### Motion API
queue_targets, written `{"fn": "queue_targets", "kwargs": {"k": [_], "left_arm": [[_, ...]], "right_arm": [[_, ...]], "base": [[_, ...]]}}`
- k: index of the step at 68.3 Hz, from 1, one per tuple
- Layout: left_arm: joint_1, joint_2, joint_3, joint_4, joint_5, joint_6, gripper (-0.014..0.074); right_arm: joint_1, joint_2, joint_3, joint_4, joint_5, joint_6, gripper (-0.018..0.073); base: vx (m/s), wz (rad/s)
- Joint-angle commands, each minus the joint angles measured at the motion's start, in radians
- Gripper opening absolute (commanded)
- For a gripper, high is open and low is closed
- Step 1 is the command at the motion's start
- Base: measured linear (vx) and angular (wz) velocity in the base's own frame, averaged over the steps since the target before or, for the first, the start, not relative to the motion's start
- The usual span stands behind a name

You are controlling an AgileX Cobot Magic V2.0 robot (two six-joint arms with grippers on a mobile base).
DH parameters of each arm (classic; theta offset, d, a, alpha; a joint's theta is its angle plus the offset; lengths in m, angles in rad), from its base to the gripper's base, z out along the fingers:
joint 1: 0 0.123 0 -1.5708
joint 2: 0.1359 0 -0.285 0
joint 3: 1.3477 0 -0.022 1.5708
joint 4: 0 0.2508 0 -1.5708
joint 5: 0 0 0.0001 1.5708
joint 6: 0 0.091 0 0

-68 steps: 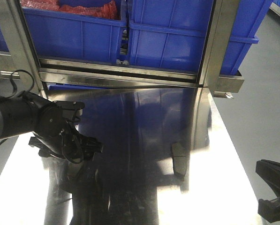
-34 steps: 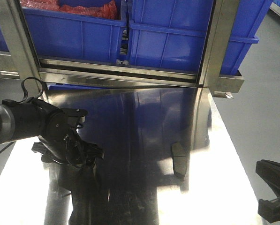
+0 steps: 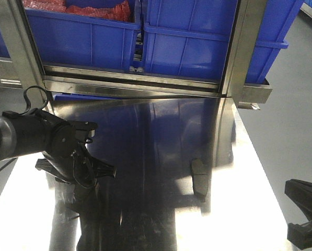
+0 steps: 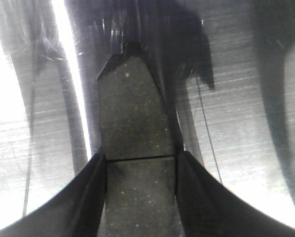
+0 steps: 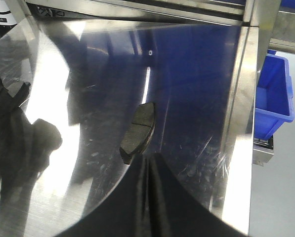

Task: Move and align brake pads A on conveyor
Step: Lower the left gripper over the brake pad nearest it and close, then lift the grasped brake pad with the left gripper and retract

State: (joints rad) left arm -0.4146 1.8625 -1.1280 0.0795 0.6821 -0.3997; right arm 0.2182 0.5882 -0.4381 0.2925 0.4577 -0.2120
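Our left gripper (image 4: 140, 157) clamps a dark grey curved brake pad (image 4: 132, 108); right gripper (image 5: 149, 159) pressed together, second pad (image 5: 139, 129) at twelve o'clock.

- Reflective steel surface (image 3: 161, 130) with bright glare patches.
- Blue plastic bins (image 3: 192, 47) behind a steel frame (image 3: 242, 52).
- Smooth grey floor (image 3: 297, 115) at right.

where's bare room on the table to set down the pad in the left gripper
Widest free patch: mid steel tabletop, between the left gripper with its held pad and the loose brake pad on the right, back to the shelf rail. The strip from that pad to the table's right edge is narrower. Crowded around the left arm.
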Motion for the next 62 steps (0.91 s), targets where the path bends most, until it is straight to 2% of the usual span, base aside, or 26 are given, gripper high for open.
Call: {"fn": "queue_targets", "kwargs": {"k": [1, 12, 18, 33, 49, 62], "left_arm": [[-0.005, -0.061, -0.03, 0.01, -0.015, 0.011, 0.0135], [-0.005, -0.094, -0.026, 0.011, -0.023, 0.04, 0.0136], [-0.005, -0.136, 0.006, 0.011, -0.067, 0.042, 0.0137], [-0.006, -0.31, 0.174, 0.022, -0.204, 0.042, 0.014], [-0.004, -0.495, 0.32, 0.05, -0.229, 0.042, 0.0139], [-0.004, -0.63, 0.423, 0.057, -0.323, 0.041, 0.0139]], "right_arm": [[0.001, 0.006, -0.027, 0.005, -0.053, -0.01, -0.0008], [0.001, 0.006, -0.027, 0.005, -0.049, -0.01, -0.0008], [0.001, 0.006, -0.027, 0.005, -0.049, -0.01, -0.0008], [0.001, 0.006, -0.027, 0.005, -0.049, -0.01, -0.0008], [0.001, 0.006, -0.027, 0.005, -0.049, -0.01, -0.0008], [0.001, 0.006, -0.027, 0.005, -0.049, -0.01, -0.0008]], "base": [[0.0, 0.0], [0.0, 0.0], [0.0, 0.0], [0.0, 0.0], [0.0, 0.0], [0.0, 0.0]]}}
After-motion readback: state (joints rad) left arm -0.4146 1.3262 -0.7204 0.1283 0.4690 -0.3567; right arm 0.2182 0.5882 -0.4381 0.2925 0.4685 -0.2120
